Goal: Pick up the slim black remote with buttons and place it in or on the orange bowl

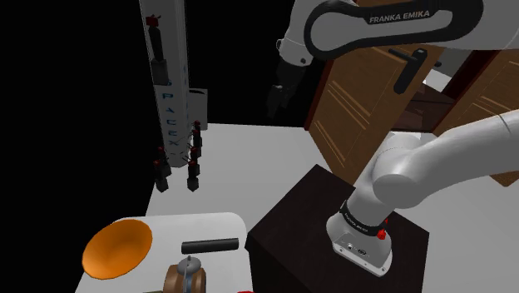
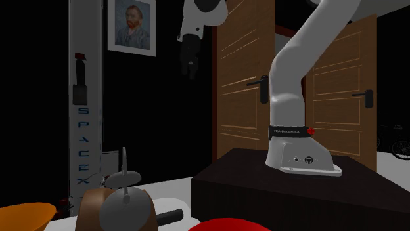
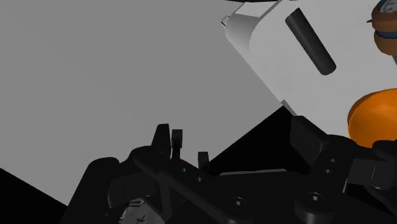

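- Table [image 1: 212, 226], white with a rounded corner, lies at the shoulder view's lower left, just beside the dark box stand [image 1: 295, 220].
- On its left part sits the orange bowl [image 1: 116, 250], open side up.
- Behind the table, a tall white rocket model [image 1: 170, 91] with blue lettering stands upright on the grey floor, against a black area.
- At the table's near edge is a brown object with a grey top [image 1: 185, 277], just beside the remote.
- The slim black remote [image 1: 211, 245] lies flat on the table, to the right of the bowl and apart from it, between the bowl and the stand. It is not held.
- A red thing [image 2: 227, 224] is cut off by the lower edge of the second exterior view.
- The gripper [image 1: 279, 96] hangs high, pointing down, well apart from the remote and the bowl. I cannot tell whether it is open or closed.
- The stand carries the arm's white base.
- Wooden doors [image 1: 366, 100] with black handles stand at the right, behind the arm.
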Available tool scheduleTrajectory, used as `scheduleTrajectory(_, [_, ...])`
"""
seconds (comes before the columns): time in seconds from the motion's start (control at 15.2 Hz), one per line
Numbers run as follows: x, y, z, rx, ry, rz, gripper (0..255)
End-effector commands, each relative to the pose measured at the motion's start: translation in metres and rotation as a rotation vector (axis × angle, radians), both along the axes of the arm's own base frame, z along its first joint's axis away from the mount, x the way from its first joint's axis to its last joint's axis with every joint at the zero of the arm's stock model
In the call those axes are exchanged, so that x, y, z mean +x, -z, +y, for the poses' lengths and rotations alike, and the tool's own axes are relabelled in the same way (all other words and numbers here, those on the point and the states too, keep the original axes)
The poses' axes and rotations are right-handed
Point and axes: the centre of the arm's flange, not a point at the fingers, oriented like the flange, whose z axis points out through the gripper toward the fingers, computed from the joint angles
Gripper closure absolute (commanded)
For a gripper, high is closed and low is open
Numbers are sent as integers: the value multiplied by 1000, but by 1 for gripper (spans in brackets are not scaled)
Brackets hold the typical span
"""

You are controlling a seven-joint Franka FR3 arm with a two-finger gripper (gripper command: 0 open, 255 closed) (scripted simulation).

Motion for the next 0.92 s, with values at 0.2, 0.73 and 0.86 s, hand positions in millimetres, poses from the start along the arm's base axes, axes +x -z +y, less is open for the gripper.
scheduleTrajectory(0.2, [10, 55, 37, 3, -88, 16, 0])
scheduleTrajectory(0.73, [19, 141, 95, 7, -229, 43, 0])
scheduleTrajectory(0.86, [19, 163, 110, 8, -264, 50, 0])
